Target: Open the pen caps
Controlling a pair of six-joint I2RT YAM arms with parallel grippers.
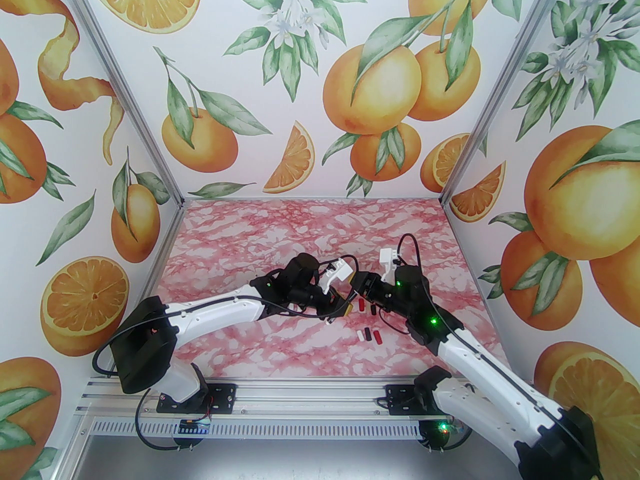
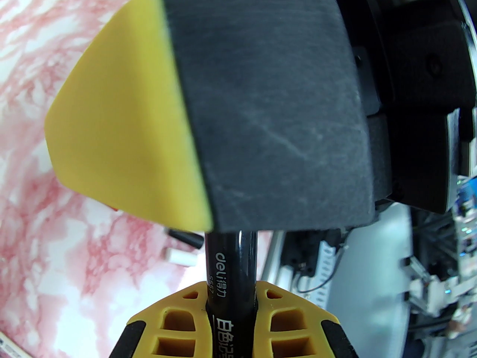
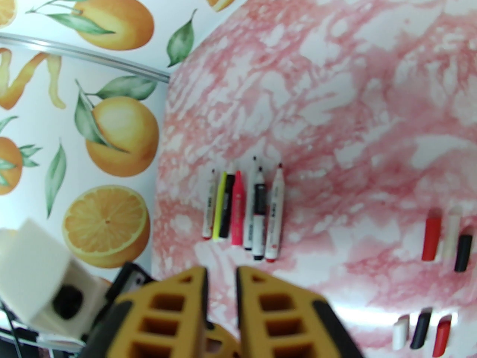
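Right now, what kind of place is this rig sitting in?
Likely a staged robot test booth, not a real room: orange-print walls on an aluminium frame, pink marble-pattern tabletop, left arm and right arm bolted to a rail.

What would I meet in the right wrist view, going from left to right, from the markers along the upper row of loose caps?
row of markers → red cap → white cap → black cap
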